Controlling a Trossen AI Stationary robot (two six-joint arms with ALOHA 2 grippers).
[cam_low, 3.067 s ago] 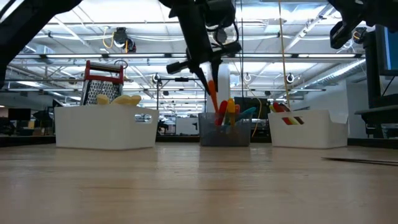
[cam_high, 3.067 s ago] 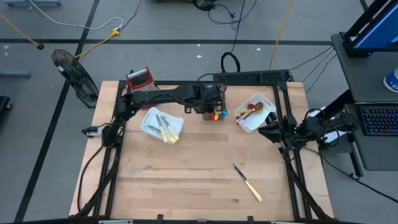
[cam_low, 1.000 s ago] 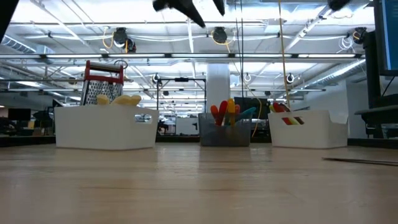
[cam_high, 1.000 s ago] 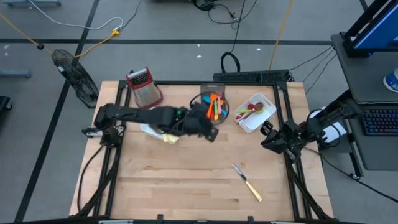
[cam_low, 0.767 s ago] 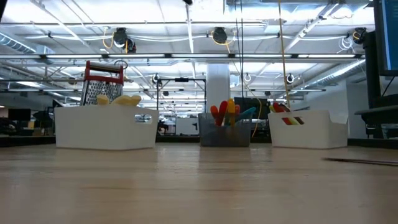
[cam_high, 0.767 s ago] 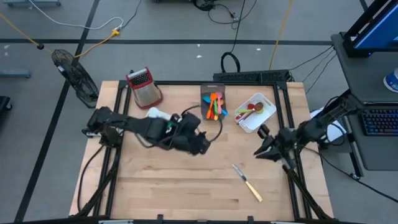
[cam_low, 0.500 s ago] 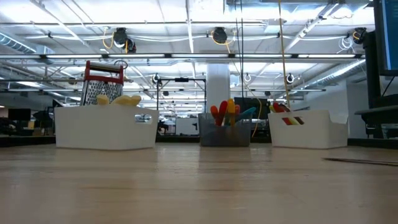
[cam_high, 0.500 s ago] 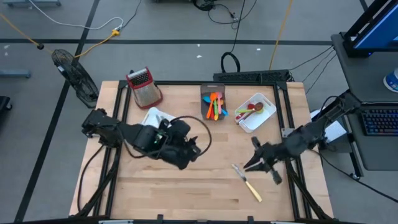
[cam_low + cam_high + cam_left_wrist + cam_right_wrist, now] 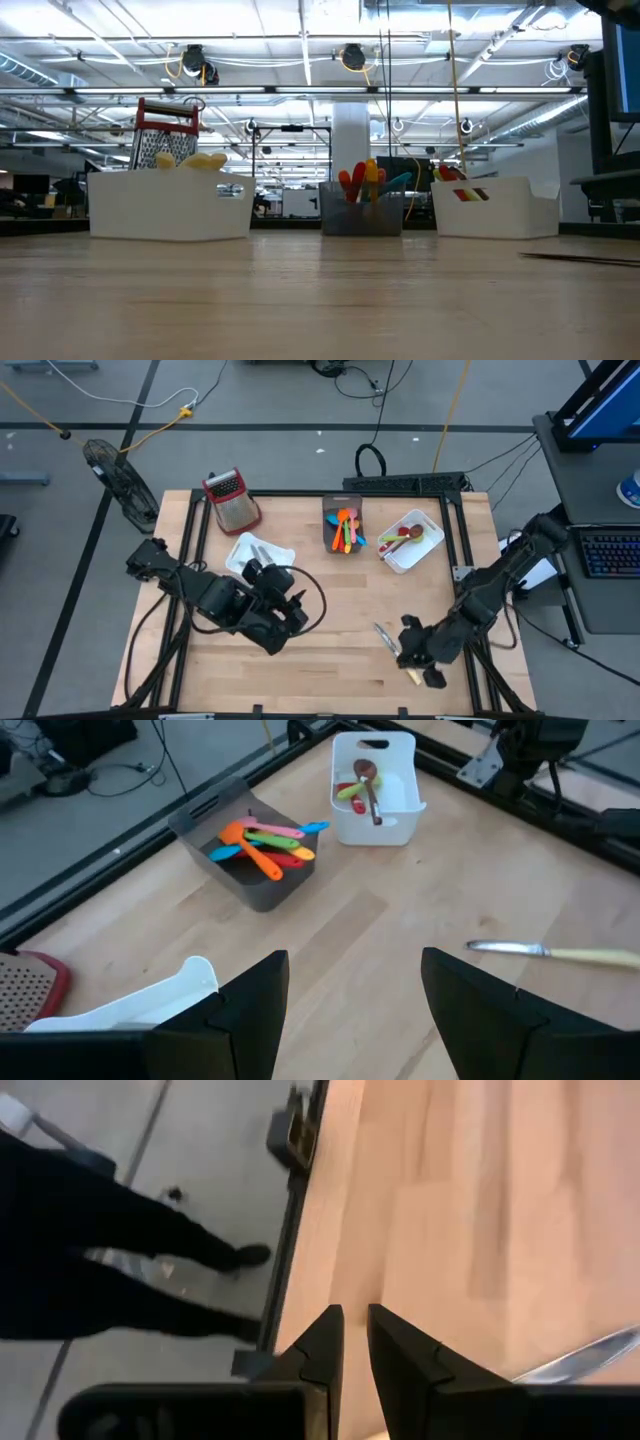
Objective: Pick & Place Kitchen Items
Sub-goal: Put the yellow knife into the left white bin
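**Right claw well above the lone knife near the front right of the table**

The right gripper is well above the cream-handled table knife, which lies flat on the light wooden table toward its front right, well apart from every bin. In the right wrist view its two dark fingers stand nearly together with only a thin slit between them, holding nothing, and the knife's metal blade shows just beside them. The right arm reaches in from the table's right edge, next to the black frame rail.

The left gripper hovers over the table's middle left, its fingers spread moderately wide and empty. From its wrist camera the same knife lies across bare wood.

Along the far edge stand three containers: a white rectangular bin with cream-handled cutlery at left, partly covered by the left arm; a grey rectangular bin of orange, pink, green and blue plastic utensils in the centre; and a second white bin with red and green spoons and a brown wooden spoon at right. A red-topped metal box grater stands at the far left corner.

The front half of the table between the two arms is open wood.
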